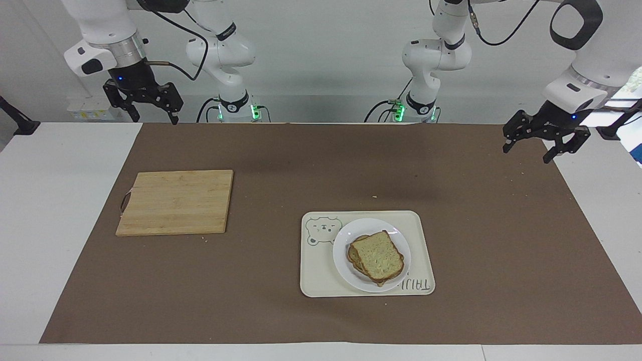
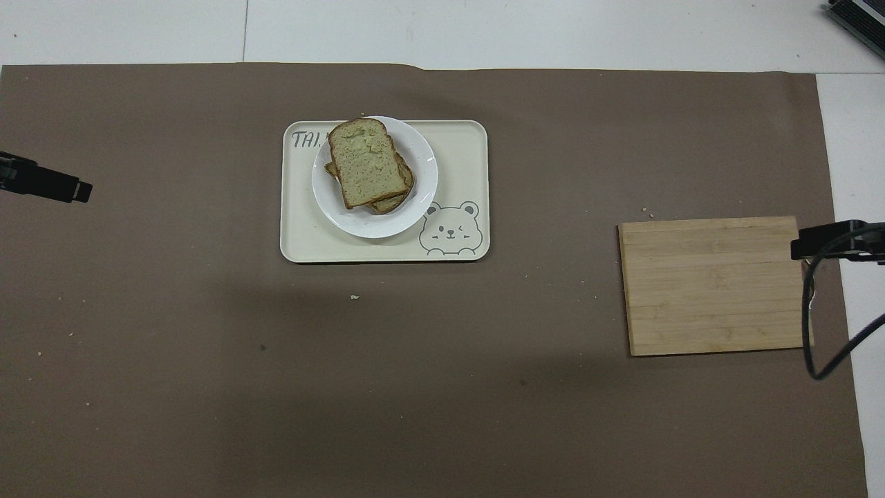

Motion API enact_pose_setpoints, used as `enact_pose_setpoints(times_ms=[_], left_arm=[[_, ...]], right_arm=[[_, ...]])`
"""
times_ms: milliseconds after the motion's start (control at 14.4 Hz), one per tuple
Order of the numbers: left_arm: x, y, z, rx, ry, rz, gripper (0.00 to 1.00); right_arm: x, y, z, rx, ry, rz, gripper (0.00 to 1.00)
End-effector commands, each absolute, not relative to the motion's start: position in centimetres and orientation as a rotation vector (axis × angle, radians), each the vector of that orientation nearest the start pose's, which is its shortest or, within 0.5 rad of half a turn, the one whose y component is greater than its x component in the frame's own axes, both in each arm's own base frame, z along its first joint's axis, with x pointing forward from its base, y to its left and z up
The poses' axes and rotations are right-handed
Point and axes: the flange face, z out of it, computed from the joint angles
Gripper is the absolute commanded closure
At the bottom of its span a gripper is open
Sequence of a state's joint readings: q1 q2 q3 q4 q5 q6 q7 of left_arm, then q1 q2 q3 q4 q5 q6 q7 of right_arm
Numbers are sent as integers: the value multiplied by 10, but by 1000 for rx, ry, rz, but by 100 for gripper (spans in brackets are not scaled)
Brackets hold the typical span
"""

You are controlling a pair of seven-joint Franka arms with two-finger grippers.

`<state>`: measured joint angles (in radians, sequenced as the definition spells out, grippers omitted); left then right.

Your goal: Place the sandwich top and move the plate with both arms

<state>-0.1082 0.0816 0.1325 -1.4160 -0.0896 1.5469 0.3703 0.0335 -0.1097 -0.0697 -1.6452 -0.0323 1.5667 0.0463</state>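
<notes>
- Left hand [image 1: 540,144] hangs released over the brown mat's [image 1: 281,311] edge; right hand [image 1: 145,106], fingers spread, waits.
- Pale brown-crusted sandwich top [image 1: 377,255] lies on stacked bread on the round white plate [image 1: 342,254].
- The cream bear tray [image 2: 456,159] reads "THI", then hidden; the facing view shows more letters, inverted.
- Bamboo board [image 1: 175,201] lies toward the right arm's end.

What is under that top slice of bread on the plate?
Under the top slice of bread, more bread peeks out at its edges, all on the white plate, which sits on the bear tray. Any filling between is covered.
</notes>
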Motion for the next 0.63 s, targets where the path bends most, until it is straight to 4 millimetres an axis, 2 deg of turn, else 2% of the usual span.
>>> enact_pose_setpoints(times_ms=[0, 209, 348, 556], left_arm=[[548, 7, 678, -3114, 541, -48, 0], [536, 2, 679, -3113, 555, 43, 0], [525, 1, 692, -3117, 533, 22, 0], [516, 3, 696, -3133, 372, 63, 0]], right_arm=[[520, -26, 651, -3143, 155, -36, 0], [520, -26, 651, -3143, 155, -36, 0], [520, -26, 651, -3143, 155, -36, 0], [520, -26, 651, -3141, 155, -36, 0]])
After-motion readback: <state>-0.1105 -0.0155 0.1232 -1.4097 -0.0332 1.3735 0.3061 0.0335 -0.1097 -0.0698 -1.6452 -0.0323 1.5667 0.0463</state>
